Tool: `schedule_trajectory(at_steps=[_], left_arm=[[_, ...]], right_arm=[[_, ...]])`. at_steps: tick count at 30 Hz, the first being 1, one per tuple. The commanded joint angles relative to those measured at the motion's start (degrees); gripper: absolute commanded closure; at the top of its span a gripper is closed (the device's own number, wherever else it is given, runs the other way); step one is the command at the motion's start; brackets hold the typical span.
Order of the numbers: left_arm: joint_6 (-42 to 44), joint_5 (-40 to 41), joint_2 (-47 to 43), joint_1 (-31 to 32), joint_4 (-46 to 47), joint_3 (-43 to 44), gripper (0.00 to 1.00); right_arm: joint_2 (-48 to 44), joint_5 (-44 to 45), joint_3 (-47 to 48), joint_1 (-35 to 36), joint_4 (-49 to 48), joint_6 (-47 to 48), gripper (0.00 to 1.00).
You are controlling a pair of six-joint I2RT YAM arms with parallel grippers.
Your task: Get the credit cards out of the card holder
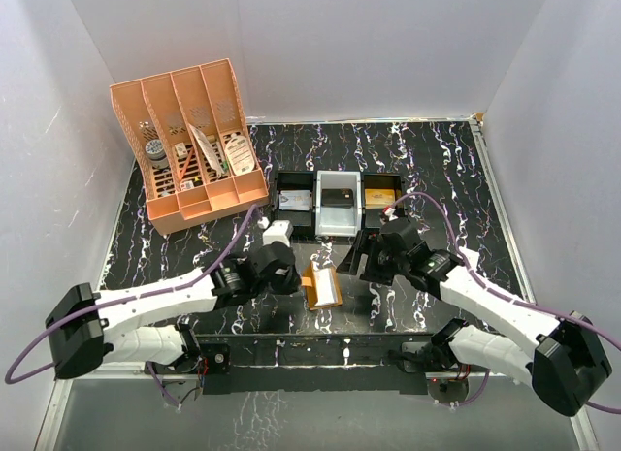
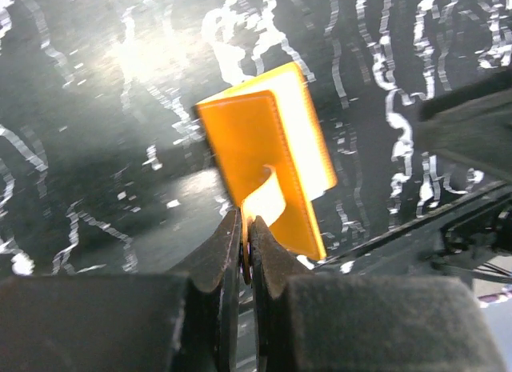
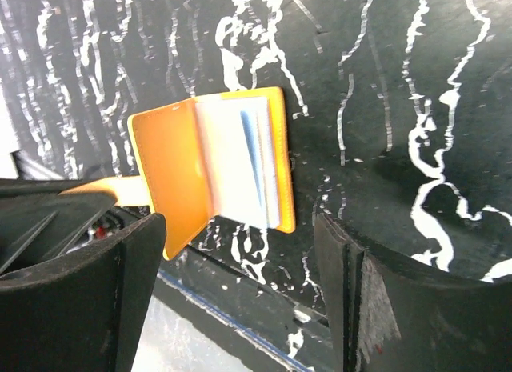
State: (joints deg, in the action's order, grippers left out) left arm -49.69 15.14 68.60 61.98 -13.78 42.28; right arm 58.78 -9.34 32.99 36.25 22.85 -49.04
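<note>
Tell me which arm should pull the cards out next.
Right. The right pincer is open and faces the credit cards showing in the opened card holder. The left pincer is shut on the holder's strap, so it is occupied.

Left tool (image 2: 244, 228) pinched, right tool (image 3: 238, 232) agape

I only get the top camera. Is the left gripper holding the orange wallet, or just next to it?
Observer: Holding it. In the left wrist view, the left gripper is pinched shut on the wallet's little strap.
Kid: Are the cards inside?
Observer: Yes. The right wrist view shows the wallet open, with pale cards stacked in one half.
Kid: Is the other gripper grabbing them?
Observer: No. The right gripper is wide open and closed on nothing.
</note>
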Motion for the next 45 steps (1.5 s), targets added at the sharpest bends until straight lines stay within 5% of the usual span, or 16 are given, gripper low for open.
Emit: schedule_trajectory(at_steps=[1, 10, 16, 37, 45], left_arm=[[0.2, 4.9, -6.2, -0.5, -5.7, -6.4, 1.00], [-5.0, 7.1, -9.8, -1.5, -10.3, -14.0, 1.00], [-1.0, 6.4, -9.8, -1.8, -9.6, -13.2, 1.00], [-1.1, 4.7, -7.5, -1.9, -7.9, -12.3, 1.00], [-1.1, 4.2, -7.2, -1.9, -7.5, -12.3, 1.00]], right_arm=[[-3.5, -6.4, -2.4, -0.1, -9.8, -3.9, 0.29], [5.4, -16.2, -4.5, -0.1, -20.4, -7.0, 0.40], [12.7, -17.0, 2.0, 0.3, -19.2, -3.4, 0.49], [26.6, -18.9, 8.5, 3.4, -18.9, -0.3, 0.51], [26.6, -19.0, 8.8, 5.7, -20.7, -1.1, 0.68]])
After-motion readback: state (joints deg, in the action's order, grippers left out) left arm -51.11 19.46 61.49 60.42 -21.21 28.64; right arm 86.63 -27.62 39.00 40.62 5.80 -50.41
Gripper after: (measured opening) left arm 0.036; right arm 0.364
